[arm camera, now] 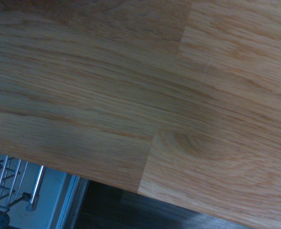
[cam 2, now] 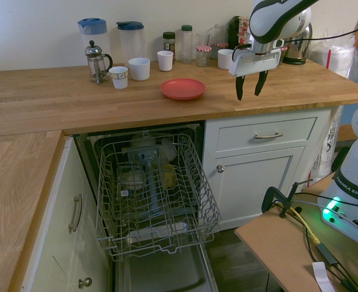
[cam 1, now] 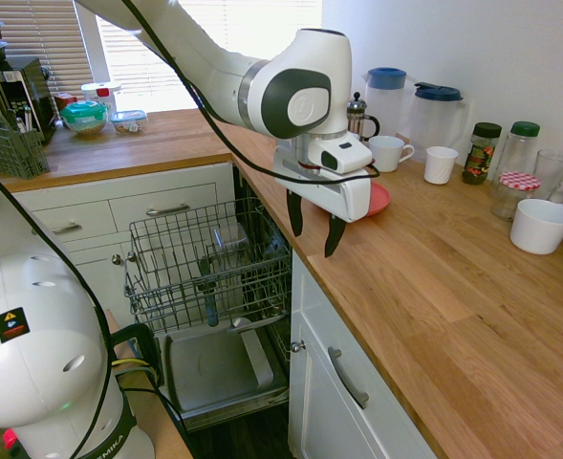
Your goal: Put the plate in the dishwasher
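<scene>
The coral-red plate (cam 2: 183,89) lies flat on the wooden counter (cam 2: 57,97), above the dishwasher; in the first exterior view only its edge (cam 1: 379,199) shows behind the gripper. My gripper (cam 2: 251,87) hangs open and empty a little above the counter, to the right of the plate and apart from it, also seen over the counter's front edge (cam 1: 314,229). The dishwasher (cam 2: 151,201) stands open with its grey wire rack (cam 1: 209,258) pulled out over the lowered door panel (cam 1: 219,368). The wrist view shows only counter wood (arm camera: 130,86), a bit of rack, the dishwasher door's edge and dark floor.
Behind the plate stand a French press (cam 2: 96,61), white cups (cam 2: 139,68), two jugs (cam 2: 130,38) and several jars (cam 2: 169,41). A white bowl (cam 1: 541,226) sits further along the counter. White drawers with metal handles (cam 2: 268,135) flank the dishwasher.
</scene>
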